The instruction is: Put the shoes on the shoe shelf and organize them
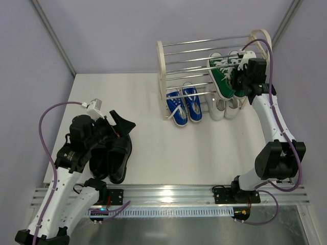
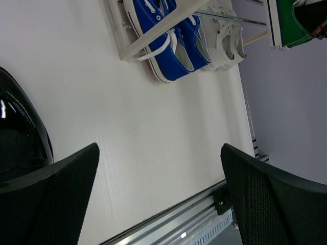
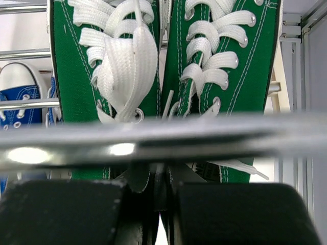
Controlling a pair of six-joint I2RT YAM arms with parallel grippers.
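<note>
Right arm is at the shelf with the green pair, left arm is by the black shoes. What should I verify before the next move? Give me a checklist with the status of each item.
1. Green sneakers lying on the shelf's top tier, right side: ok.
2. Right end effector released from them: not ok, it looks closed on their inner collars.
3. Left end effector open and empty: ok.
4. Black shoes side by side on the table, next to the left end effector: ok.
5. Top tier's left half free for them: ok, nothing lies on it.
6. Green heels fully supported: cannot tell, a blurred chrome rod blocks the right wrist view.
</note>
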